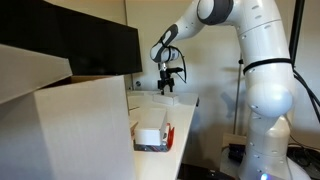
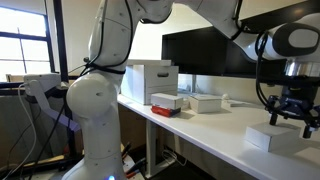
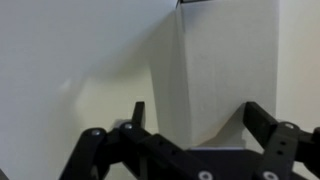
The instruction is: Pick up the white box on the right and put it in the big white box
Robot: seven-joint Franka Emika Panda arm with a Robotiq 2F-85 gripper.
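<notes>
The small white box (image 2: pixel 272 138) lies flat on the white table (image 2: pixel 215 128) at its right end. My gripper (image 2: pixel 290 121) hangs open just above the box, not touching it. In the wrist view the white box (image 3: pixel 215 70) fills the space ahead of the gripper (image 3: pixel 200 120), with one dark finger (image 3: pixel 138 115) at its left edge and the other finger (image 3: pixel 265 125) at its right edge. Nothing is held. The big white box (image 1: pixel 70 130) stands at the other end of the table; its flaps are open. It also shows as the big white box (image 2: pixel 150 80) by the robot base.
A white block in a red-edged dark tray (image 2: pixel 165 102) and another flat white box (image 2: pixel 205 102) lie mid-table between the gripper and the carton. A dark monitor (image 2: pixel 205 52) stands along the table's back edge. The tray (image 1: pixel 152 135) sits next to the carton wall.
</notes>
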